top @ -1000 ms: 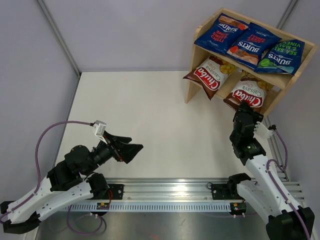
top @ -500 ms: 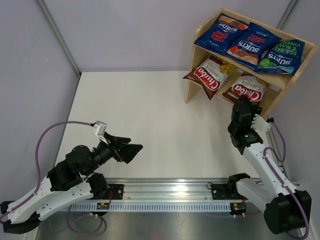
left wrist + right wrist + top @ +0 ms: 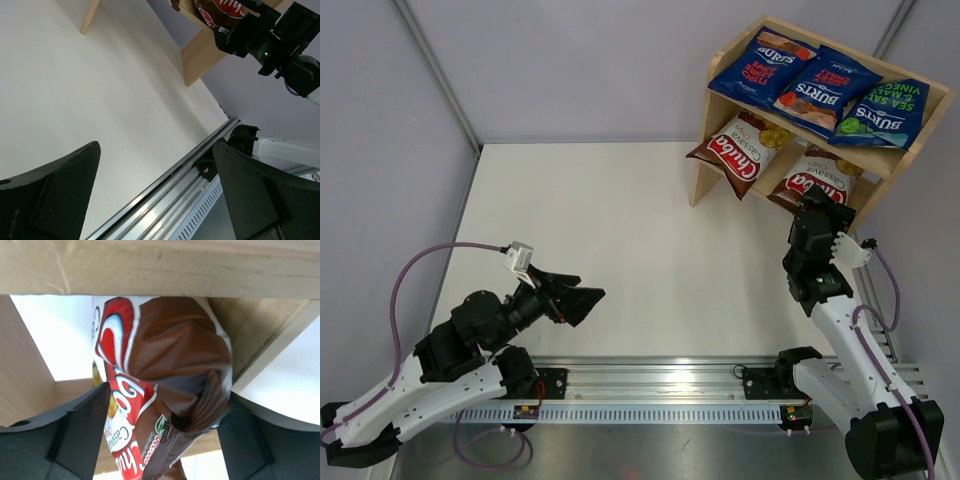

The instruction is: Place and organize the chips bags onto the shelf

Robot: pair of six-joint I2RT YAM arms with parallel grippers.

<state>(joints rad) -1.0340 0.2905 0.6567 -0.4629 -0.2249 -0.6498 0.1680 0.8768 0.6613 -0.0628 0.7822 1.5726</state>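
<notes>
The wooden shelf (image 3: 704,150) stands at the back right. Three blue Burts chips bags (image 3: 760,62) (image 3: 825,88) (image 3: 883,110) lie side by side on its top tier. One brown Chuba bag (image 3: 742,150) leans in the lower tier's left bay. The other Chuba bag (image 3: 818,182) (image 3: 170,355) sits in the right bay under the upper board (image 3: 160,267). My right gripper (image 3: 818,207) (image 3: 165,425) is at that bay's mouth, jaws spread wide with the bag's crimped end between the fingers, no squeeze showing. My left gripper (image 3: 582,300) (image 3: 157,190) hovers open and empty over the near left of the table.
A metal rail (image 3: 660,375) carrying both arm bases runs along the near table edge. Grey walls enclose the white table (image 3: 610,230) on the left and back. The shelf's right side panel (image 3: 880,190) stands close to the right arm (image 3: 270,42).
My right gripper has pushed the Chuba bag deeper into the lower right bay and then spread its jaws off it. The left arm has not moved.
</notes>
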